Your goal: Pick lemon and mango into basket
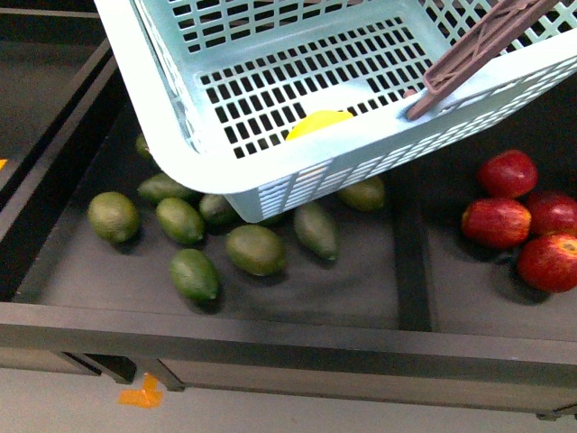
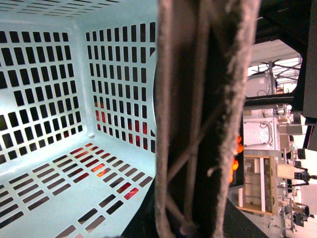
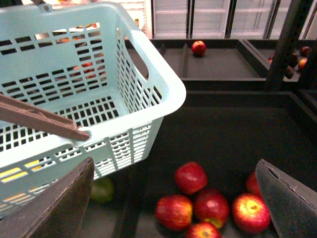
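Note:
The turquoise basket (image 1: 270,54) hangs tilted above the fruit tray, one brown handle (image 1: 478,41) lying across its rim. The yellow lemon (image 1: 317,122) rests inside it against the low front wall. Several green mangoes (image 1: 255,249) lie on the dark tray beneath. In the left wrist view my left gripper (image 2: 188,225) is shut on the basket by its other brown handle (image 2: 198,124), with the basket's slotted inside (image 2: 49,99) beside it. My right gripper (image 3: 173,198) is open above red apples (image 3: 190,177), just right of the basket (image 3: 148,84), with nothing between its fingers (image 3: 59,208).
A cluster of red apples (image 1: 518,221) fills the right compartment, split from the mangoes by a dark divider (image 1: 410,262). The tray's raised front edge (image 1: 288,329) runs along the near side. A farther tray holds a single apple (image 3: 198,47).

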Robot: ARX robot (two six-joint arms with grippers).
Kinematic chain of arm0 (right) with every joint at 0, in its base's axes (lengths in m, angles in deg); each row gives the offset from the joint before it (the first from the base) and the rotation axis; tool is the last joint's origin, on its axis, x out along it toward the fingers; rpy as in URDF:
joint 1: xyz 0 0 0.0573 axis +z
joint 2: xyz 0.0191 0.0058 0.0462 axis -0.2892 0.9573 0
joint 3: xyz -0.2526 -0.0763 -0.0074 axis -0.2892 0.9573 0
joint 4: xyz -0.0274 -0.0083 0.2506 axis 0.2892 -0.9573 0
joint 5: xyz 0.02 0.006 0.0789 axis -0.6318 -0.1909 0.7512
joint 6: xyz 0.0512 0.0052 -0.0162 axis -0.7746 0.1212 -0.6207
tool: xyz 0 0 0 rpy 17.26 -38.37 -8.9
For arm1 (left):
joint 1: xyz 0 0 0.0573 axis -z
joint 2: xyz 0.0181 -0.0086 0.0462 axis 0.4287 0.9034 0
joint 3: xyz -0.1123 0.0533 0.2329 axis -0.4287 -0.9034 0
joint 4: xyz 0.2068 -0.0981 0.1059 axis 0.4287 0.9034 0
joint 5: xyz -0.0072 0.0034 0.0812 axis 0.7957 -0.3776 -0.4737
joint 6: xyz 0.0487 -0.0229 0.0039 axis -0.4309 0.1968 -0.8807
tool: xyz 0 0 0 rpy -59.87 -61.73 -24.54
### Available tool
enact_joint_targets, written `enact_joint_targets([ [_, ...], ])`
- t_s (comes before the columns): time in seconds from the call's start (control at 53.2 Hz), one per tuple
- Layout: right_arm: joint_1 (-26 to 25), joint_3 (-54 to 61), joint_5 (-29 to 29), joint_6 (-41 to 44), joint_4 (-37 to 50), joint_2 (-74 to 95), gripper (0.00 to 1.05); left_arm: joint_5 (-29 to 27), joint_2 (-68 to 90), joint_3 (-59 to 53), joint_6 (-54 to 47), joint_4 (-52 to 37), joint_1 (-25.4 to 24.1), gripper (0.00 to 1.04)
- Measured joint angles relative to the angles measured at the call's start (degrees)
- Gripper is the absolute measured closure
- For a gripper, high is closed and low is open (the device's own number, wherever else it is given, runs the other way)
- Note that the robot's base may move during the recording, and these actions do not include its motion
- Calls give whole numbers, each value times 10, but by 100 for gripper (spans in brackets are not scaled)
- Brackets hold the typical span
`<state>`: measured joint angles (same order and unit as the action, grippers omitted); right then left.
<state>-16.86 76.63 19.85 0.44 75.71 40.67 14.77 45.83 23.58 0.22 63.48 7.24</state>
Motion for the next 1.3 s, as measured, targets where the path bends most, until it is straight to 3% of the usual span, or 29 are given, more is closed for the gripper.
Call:
enact_joint_targets([
  [1.296,0,1,0,0,0,0,9,0,0,0,-1,0,0,99],
])
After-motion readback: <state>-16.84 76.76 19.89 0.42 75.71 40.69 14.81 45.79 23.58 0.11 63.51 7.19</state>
